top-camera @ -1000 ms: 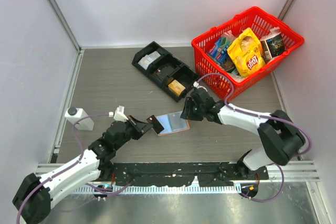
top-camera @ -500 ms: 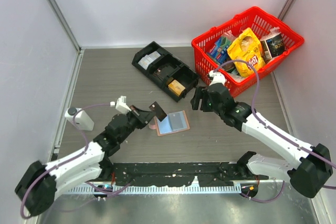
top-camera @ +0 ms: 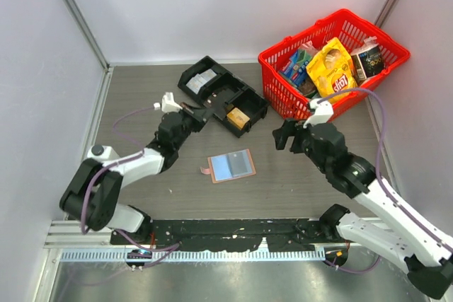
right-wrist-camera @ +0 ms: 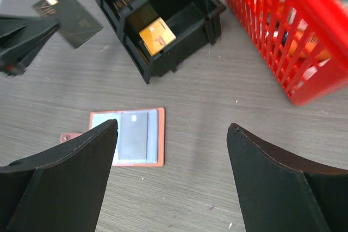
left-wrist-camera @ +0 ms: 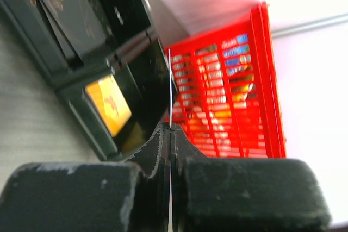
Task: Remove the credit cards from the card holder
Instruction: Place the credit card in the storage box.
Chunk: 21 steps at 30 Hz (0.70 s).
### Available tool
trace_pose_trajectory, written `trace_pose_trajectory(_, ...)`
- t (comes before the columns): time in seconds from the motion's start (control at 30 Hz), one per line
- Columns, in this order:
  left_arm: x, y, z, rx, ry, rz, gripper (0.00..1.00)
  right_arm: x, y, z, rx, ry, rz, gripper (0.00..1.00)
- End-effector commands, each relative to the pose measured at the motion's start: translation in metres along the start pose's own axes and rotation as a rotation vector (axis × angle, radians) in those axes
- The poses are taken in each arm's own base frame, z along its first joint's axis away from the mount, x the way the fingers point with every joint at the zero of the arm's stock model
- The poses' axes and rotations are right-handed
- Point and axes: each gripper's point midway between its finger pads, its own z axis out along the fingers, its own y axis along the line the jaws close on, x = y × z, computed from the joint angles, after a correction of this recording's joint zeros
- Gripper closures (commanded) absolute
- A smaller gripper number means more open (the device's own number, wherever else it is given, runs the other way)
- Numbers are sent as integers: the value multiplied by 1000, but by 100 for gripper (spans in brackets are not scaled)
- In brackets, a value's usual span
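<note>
The salmon-pink card holder [top-camera: 231,166] lies open and flat on the table, pale blue panels up. A grey credit card [right-wrist-camera: 133,134] sits in one of its panels. My left gripper [top-camera: 192,117] is shut on a dark credit card [right-wrist-camera: 68,17], held in the air beside the black tray; in the left wrist view that card [left-wrist-camera: 170,91] shows edge-on between the pressed jaws. My right gripper [right-wrist-camera: 173,129] stands wide open and empty above the table, just right of the card holder [right-wrist-camera: 128,137].
A black compartment tray [top-camera: 221,95] with a yellow item [right-wrist-camera: 156,32] stands behind the card holder. A red basket [top-camera: 333,58] full of snack packs sits at the back right. A white object [top-camera: 98,152] lies at the left.
My left gripper carried the dark card away from the card holder, back toward the tray. My right gripper opened wide and drew back to the right.
</note>
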Motion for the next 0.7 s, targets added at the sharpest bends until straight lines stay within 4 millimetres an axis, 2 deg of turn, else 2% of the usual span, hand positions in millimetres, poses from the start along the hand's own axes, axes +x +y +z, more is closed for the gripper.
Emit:
trace_pose_trajectory(0.0,-29,-27,38,76,-61,-15,100,-32,-2,-23,-44,-156,-20,14)
trace_pose_trajectory(0.03,-35,-30,49,78,-72,-20,100,-37,-1,-29,-57,-182,-21,14)
trace_pose_trajectory(0.2,-50,-10,99,34,-101,-75,100,-41,-8,-37,-47,-224,-40,14)
trace_pose_trajectory(0.37,-50,25,140,-39,-86,-102,100,-42,-11,-40,-41,-237,-47,14)
trace_pose_trajectory(0.5,-52,55,160,-99,-74,-107,100,-43,-11,-42,-48,-247,-45,14)
trace_pose_trajectory(0.67,-46,80,169,-165,-48,-102,100,-42,-9,-42,-55,-242,-51,14)
